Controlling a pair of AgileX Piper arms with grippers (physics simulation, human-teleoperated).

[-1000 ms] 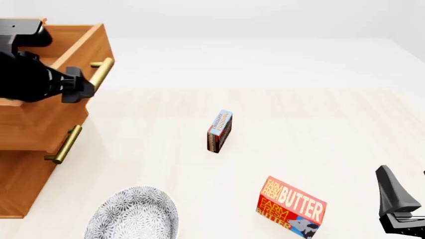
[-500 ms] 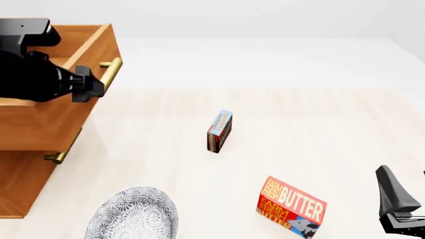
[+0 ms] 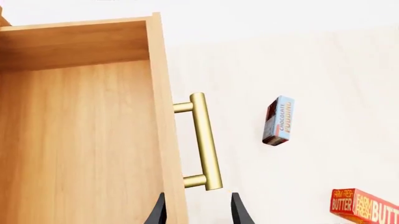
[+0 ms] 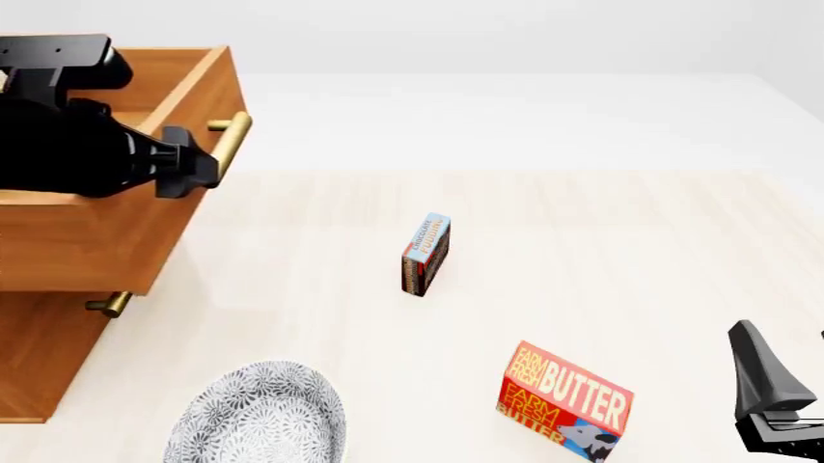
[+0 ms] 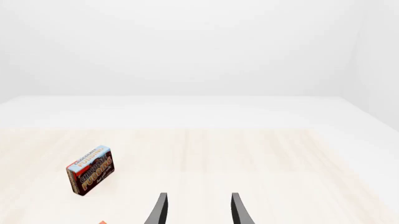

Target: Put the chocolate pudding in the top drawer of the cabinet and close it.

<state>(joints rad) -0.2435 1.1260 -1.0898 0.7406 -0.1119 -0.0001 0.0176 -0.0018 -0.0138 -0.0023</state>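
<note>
The chocolate pudding [image 4: 426, 254] stands on its edge in the middle of the table, apart from both grippers; it also shows in the left wrist view [image 3: 279, 121] and the right wrist view [image 5: 91, 170]. The cabinet [image 4: 39, 357] stands at the left. Its top drawer [image 4: 123, 227] is pulled well out and its inside looks bare. My left gripper [image 4: 193, 174] is open, with its jaws on either side of the drawer front and the brass handle [image 3: 204, 142]. My right gripper [image 4: 770, 386] is open and empty at the near right.
A red-orange BUTTER box [image 4: 566, 400] lies near the front, right of centre. A patterned grey-white plate [image 4: 258, 417] sits at the near left beside the cabinet. The lower drawer's brass handle [image 4: 114, 304] peeks out under the open top drawer.
The top drawer has slid further out of the cabinet and my left gripper has moved with it at the handle. The pudding, the butter box and my right arm have not moved.
</note>
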